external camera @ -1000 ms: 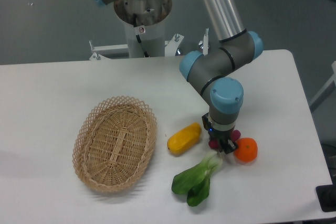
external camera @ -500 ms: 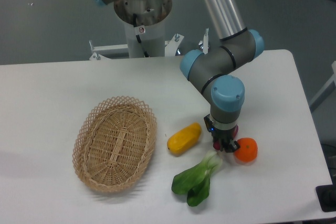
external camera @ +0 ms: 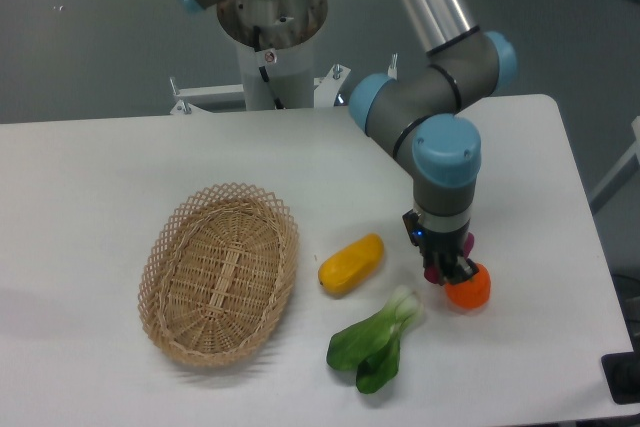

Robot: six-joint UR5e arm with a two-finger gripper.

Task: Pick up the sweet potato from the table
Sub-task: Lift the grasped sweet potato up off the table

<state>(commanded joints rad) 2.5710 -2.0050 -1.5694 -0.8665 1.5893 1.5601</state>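
White table (external camera: 120, 157) spans view; wicker basket (external camera: 218, 272) sits left of centre. Arm reaches down on right side. Green leafy vegetable (external camera: 378, 340) lies near front edge, yellow vegetable (external camera: 351, 264) just above it. Orange (external camera: 468, 287) sits at right, touching gripper (external camera: 447, 272). Sweet potato (external camera: 465, 244) mostly hidden: only dark red sliver shows at gripper, above orange. Gripper appears pinched on it. Advice: lift straight up, slowly, keep firm squeeze, avoid nudging orange.
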